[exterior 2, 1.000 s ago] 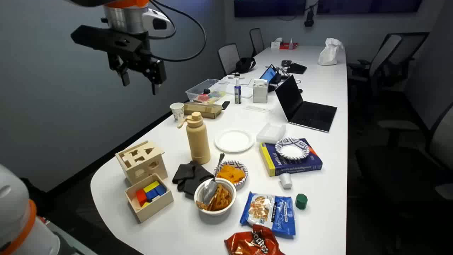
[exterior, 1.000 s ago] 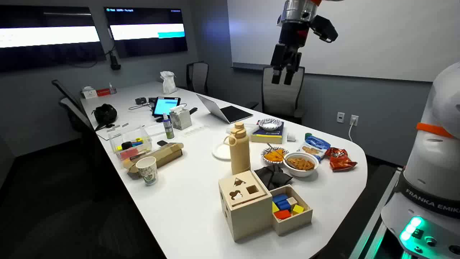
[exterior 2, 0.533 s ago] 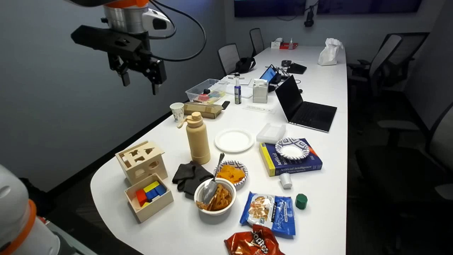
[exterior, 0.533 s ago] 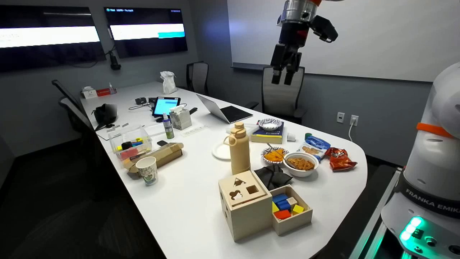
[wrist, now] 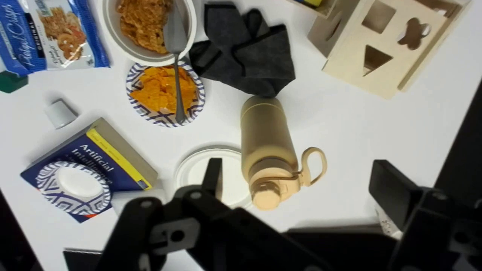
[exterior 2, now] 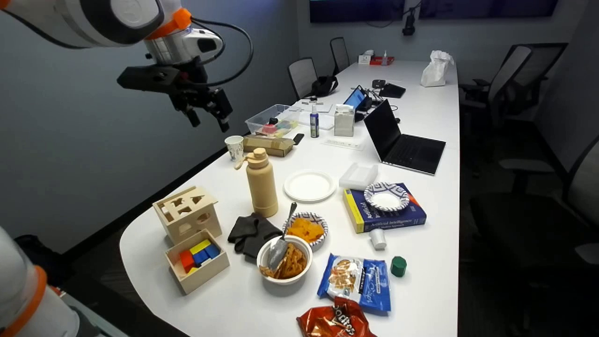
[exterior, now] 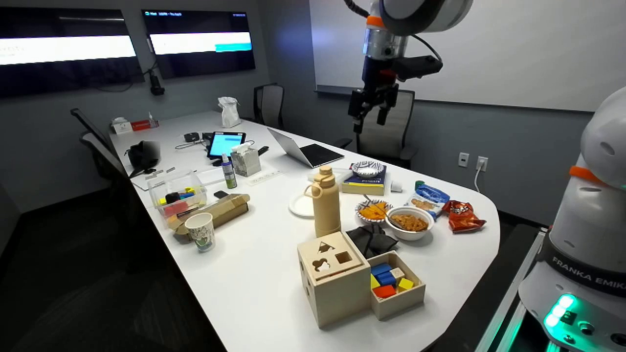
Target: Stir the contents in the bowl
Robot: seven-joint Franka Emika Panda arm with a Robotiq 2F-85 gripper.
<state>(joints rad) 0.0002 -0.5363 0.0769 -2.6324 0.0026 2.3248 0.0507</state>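
A white bowl [exterior: 411, 236] holds brown food [exterior: 412, 223]; the bowl [exterior 2: 286, 281] stands on the table near the red and blue snack bags. A metal spoon [exterior 2: 277, 252] rests in the bowl, its handle leaning out over the patterned bowl of orange chips. In the wrist view the bowl [wrist: 148, 61] is at the upper left, with the spoon handle [wrist: 178, 90] pointing down the picture. My gripper [exterior: 369, 124] is open and empty, high above the table; it also shows in an exterior view [exterior 2: 209, 124]. In the wrist view its fingers [wrist: 295, 169] are wide apart.
A tall tan bottle [wrist: 265, 131] stands near the bowl. A patterned bowl [exterior 2: 323, 224] with orange chips is beside it. A black cloth [exterior 2: 252, 234], a wooden shape box [exterior: 337, 283], a block tray [exterior: 398, 305], a book [exterior 2: 388, 217] and a laptop [exterior 2: 414, 152] are around.
My gripper has come lower in both exterior views, and the arm has turned a little. It stays open. The bowl, spoon and other things on the table have not moved.
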